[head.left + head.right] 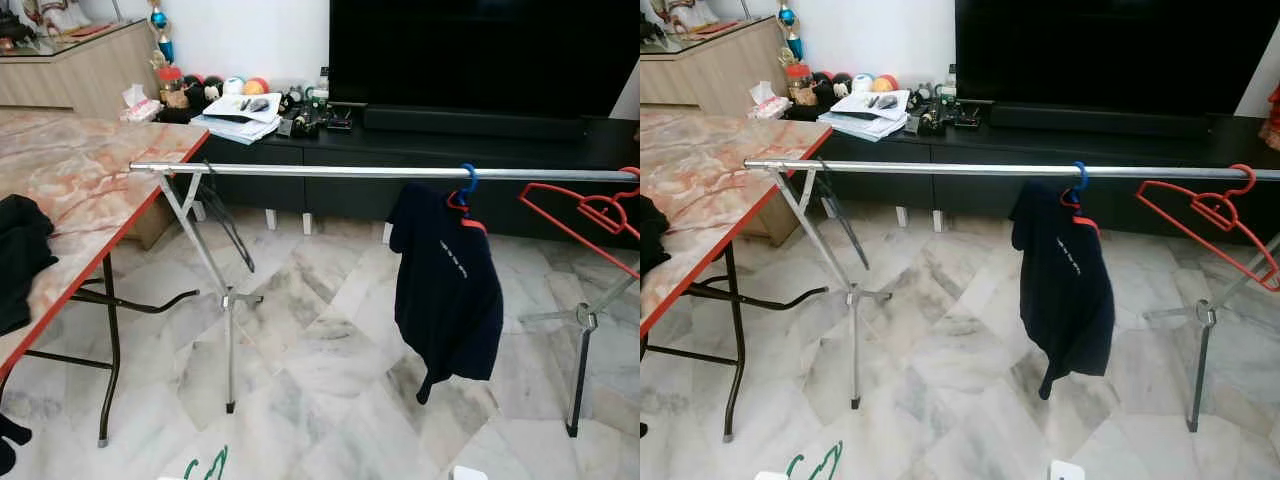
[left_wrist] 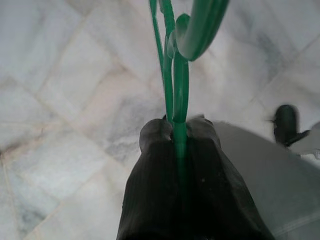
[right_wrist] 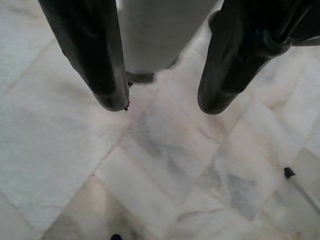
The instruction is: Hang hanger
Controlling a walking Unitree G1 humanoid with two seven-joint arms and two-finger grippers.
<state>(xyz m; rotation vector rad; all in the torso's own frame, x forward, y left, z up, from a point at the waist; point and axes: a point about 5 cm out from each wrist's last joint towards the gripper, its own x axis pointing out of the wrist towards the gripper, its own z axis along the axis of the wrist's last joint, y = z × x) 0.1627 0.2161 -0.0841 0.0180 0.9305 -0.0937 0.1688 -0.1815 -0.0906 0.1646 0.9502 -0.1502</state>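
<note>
Green hanger point(image 2: 175, 65) is clamped in your left pincer point(image 2: 177, 131), the two black fingers pressed together on its wire just below the hook, high over the marble floor point(image 1: 330, 360); its tip shows at the bottom edge of the head views. Your right pincer point(image 3: 160, 105) hangs over the floor with its fingers apart, holding nothing. Ahead of you the silver rail point(image 1: 330, 171) spans the room, carrying a dark shirt point(image 1: 448, 290) on a blue-hooked hanger point(image 1: 467, 180) and, near its right end, a bare red hanger point(image 1: 1215, 215). The marble-patterned surface point(image 1: 80, 190) stands to your left.
</note>
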